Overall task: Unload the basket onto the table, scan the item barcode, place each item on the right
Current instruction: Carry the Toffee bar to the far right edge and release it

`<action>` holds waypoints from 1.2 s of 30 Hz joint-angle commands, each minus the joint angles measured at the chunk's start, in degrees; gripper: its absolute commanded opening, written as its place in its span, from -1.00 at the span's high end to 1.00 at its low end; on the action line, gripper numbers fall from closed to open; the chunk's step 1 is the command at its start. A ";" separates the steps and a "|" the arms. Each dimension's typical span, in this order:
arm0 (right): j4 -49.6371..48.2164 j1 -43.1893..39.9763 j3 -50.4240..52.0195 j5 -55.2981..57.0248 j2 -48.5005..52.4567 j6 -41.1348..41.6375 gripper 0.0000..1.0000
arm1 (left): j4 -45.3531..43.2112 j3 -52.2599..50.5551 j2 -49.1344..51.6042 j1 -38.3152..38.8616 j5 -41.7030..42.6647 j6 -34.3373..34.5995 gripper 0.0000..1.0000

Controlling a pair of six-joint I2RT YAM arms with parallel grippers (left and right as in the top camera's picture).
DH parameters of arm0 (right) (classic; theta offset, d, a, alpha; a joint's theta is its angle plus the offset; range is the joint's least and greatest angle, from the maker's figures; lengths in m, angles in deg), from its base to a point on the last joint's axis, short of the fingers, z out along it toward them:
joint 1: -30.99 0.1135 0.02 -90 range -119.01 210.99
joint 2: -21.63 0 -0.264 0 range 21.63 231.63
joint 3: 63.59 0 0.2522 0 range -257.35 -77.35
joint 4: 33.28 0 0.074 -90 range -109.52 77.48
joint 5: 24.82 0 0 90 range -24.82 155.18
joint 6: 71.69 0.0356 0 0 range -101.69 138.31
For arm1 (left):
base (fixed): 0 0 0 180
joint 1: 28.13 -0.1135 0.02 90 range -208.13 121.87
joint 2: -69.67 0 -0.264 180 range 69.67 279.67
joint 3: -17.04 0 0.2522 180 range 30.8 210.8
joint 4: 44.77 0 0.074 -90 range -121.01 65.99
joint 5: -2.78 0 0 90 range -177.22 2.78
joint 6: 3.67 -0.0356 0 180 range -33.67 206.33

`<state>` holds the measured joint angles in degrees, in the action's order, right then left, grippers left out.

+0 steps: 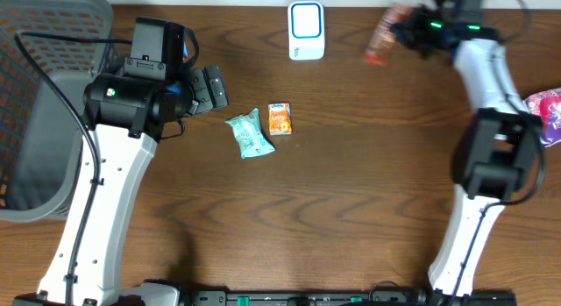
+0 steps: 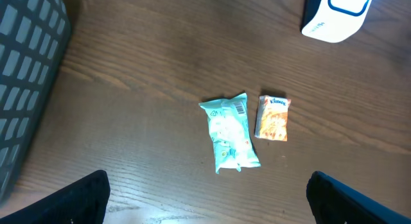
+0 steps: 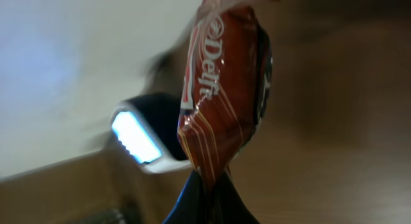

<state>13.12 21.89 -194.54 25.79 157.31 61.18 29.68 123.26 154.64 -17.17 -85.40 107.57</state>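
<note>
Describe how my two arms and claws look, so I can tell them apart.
Both arms are white tube-shaped links joined by chunky black joint housings. The left arm has a black cable looping beside it; the right arm shows small green lights near its wrist. The left claw and right claw are dark.

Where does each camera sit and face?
Overhead: above the brown wooden table, facing straight down; white left arm, right arm, left tool, right tool show.
Left wrist: on the left arm, facing down at a teal snack pouch and small orange packet; open dark fingertips at bottom corners.
Right wrist: on the right arm, faces along its shut tool at the held red snack wrapper.
Shared: white-and-blue box scanner, in all three.
</note>
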 commanded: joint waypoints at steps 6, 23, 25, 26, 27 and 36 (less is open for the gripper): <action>16.85 -15.37 -1.31 8.55 -4.52 -18.49 0.98 | 0.15 0.02 0.26 -0.17 0.13 0.31 -0.96; 22.84 -27.28 -1.29 21.07 -4.59 -28.65 -0.20 | 0.15 0.02 0.26 -0.17 0.15 0.31 -0.96; 23.61 -27.19 -1.36 19.17 -5.03 -28.81 -0.12 | 0.15 0.02 0.26 -0.17 0.15 0.31 -0.95; 23.87 -27.12 -1.36 17.68 -5.51 -28.83 -0.08 | 0.15 0.02 0.26 -0.17 0.15 0.31 -0.95; 24.00 -26.97 -1.36 16.35 -6.01 -28.83 -0.07 | 0.15 0.02 0.26 -0.17 0.15 0.31 -0.96; 28.00 -18.99 -1.36 -5.79 -14.03 -31.85 -0.20 | 0.15 0.02 0.26 -0.17 0.15 0.31 -0.96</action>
<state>39.20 -2.11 -194.78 32.10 147.40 31.44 29.65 123.26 154.64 -17.17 -85.40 107.57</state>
